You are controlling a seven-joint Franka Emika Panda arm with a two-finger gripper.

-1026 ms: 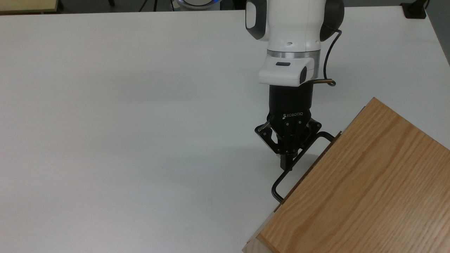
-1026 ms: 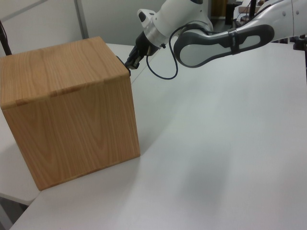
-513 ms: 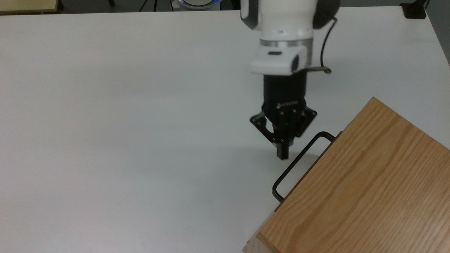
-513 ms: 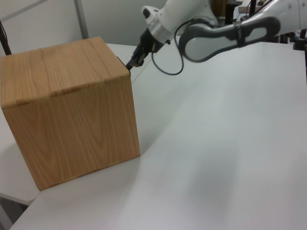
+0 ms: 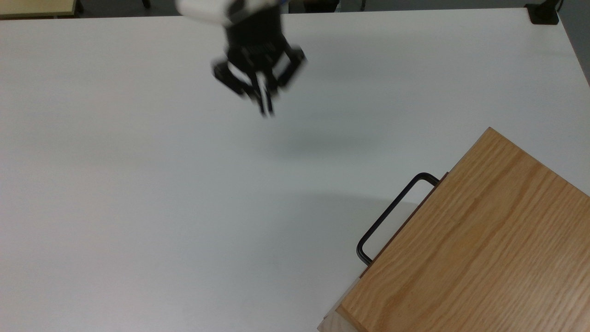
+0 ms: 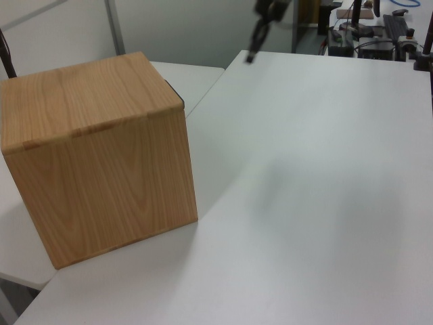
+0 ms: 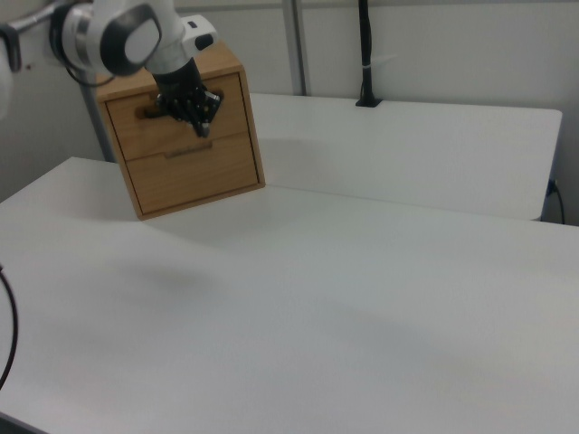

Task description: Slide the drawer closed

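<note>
I've pulled the gripper (image 5: 265,108) off the handle (image 5: 391,213); it now hangs high over the table (image 5: 138,184), well away from the cabinet (image 5: 484,249).

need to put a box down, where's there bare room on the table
Most of the white table is bare: the whole stretch on the top view's left of the wooden cabinet. Tighter spots: right by the drawer handle, and under the gripper hanging near the far edge.

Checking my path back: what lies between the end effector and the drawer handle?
Nothing: in the top view, only bare white table separates the end effector from the black drawer handle.
</note>
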